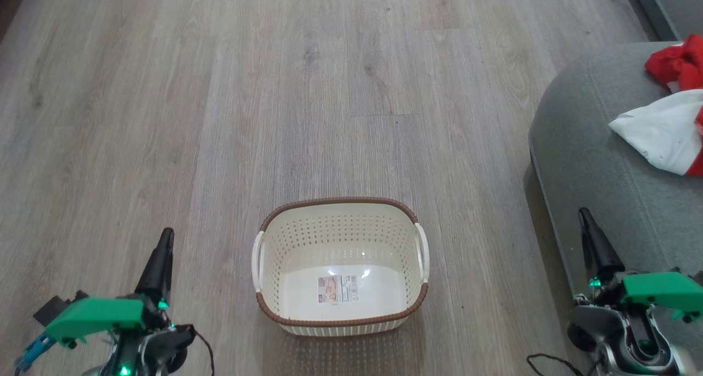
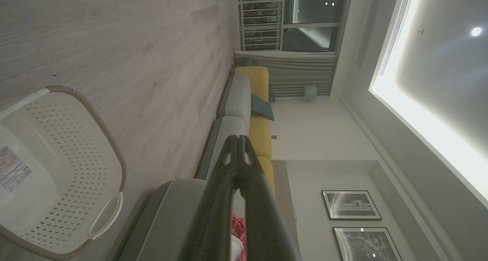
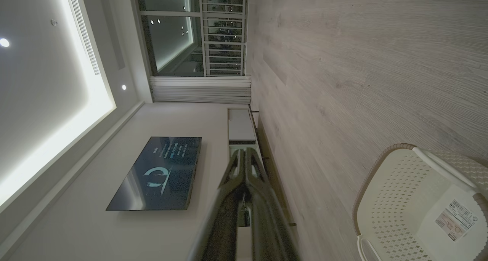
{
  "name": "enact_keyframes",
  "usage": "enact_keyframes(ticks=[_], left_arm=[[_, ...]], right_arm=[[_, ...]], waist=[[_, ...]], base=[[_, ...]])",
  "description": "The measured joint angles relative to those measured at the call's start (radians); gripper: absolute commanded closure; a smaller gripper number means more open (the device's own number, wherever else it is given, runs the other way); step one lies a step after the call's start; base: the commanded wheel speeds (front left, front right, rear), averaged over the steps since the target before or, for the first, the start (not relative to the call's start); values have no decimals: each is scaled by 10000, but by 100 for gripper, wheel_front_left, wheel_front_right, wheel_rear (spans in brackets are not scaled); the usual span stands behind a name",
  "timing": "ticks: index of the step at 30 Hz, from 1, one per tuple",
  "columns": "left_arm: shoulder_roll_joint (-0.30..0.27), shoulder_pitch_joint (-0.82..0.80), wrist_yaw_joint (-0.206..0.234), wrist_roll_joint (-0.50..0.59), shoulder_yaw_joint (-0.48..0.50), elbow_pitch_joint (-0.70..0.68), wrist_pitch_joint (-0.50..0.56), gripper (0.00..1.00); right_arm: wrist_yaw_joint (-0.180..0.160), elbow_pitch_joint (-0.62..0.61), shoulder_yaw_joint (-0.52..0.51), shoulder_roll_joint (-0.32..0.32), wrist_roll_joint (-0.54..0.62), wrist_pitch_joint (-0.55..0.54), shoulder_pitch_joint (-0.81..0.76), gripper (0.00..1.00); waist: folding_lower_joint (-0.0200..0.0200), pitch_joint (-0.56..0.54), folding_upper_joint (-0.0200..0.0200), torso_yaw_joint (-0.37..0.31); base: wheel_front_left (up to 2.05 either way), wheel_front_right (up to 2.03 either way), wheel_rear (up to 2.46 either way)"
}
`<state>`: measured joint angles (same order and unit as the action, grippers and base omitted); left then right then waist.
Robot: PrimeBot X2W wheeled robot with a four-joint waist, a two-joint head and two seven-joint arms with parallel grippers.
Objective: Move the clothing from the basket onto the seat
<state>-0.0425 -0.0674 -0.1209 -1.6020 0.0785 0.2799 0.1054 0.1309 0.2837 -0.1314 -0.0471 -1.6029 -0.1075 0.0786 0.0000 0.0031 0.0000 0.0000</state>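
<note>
Clothing [image 1: 667, 126] lies farthest from the robot; the end effectors are closest. At seven o'clock in the head view the left end effector [image 1: 166, 236] points up with its two dark fingers pressed together, gripping nothing. At four o'clock the right end effector [image 1: 584, 215] stands the same way, fingers together and empty, its tip seen against the near edge of the seat [image 1: 593, 145]. Between them, at six o'clock, the basket [image 1: 340, 202] stands upright on the wood floor [image 1: 219, 90], apart from both end effectors. Its cream bottom shows a label sticker [image 1: 336, 288], and a white handle sits on each side. The grey-green seat runs from two to five o'clock, well to the right of the basket. On it, at two o'clock and resting on the cushion, is the clothing: a white panel with a crumpled red piece beyond it, both cut off by the frame edge. In each wrist view the fingers meet in a closed point.
</note>
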Motion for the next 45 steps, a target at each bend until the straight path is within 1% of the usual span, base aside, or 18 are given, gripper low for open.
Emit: enact_keyframes(ticks=[45], left_arm=[[0,0,0,0,0,0,0,100]], right_arm=[[0,0,0,0,0,0,-1,100]], waist=[[0,0,0,0]], base=[[0,0,0]])
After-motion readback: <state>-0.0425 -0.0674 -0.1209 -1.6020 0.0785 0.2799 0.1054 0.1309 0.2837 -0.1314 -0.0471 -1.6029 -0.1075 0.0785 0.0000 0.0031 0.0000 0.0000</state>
